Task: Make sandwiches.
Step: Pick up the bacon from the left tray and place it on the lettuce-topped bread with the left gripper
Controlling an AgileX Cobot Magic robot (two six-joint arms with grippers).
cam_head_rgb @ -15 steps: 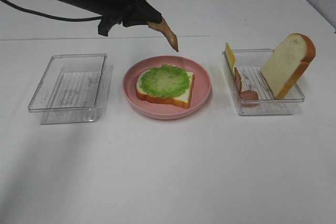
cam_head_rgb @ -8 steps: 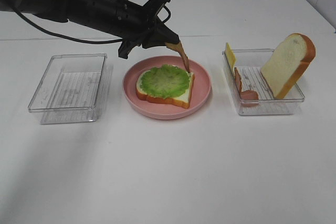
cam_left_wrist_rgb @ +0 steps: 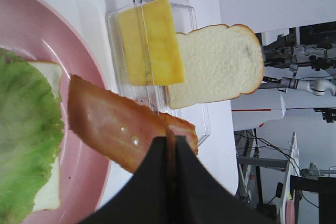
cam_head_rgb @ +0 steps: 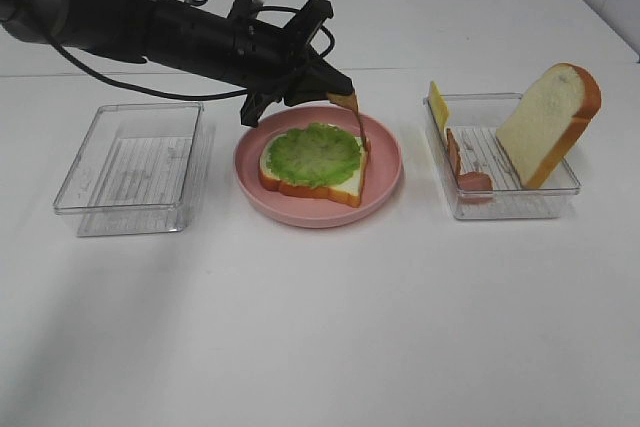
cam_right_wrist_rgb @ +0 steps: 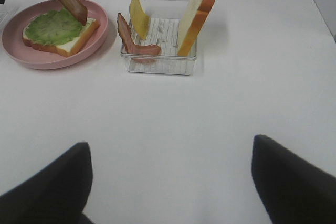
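Brown bacon strip (cam_head_rgb: 352,119) hanging over a lettuce-topped white toy bread slice (cam_head_rgb: 313,159).
Left jaws pinch its top, tip at the slice's right edge; right jaws stand wide apart.

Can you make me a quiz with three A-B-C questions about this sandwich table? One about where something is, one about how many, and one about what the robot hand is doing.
1. Where is the cheese?
A) in the right tray
B) on the plate
C) in the left gripper

2. How many bread slices are out?
A) one
B) two
C) three

3. The left gripper is:
A) open
B) shut on bacon
C) shut on cheese

Answers:
1 A: it stands at one end of the right tray.
2 B: one lies on the plate and one leans in the tray.
3 B: its jaws pinch a bacon strip over the plate.
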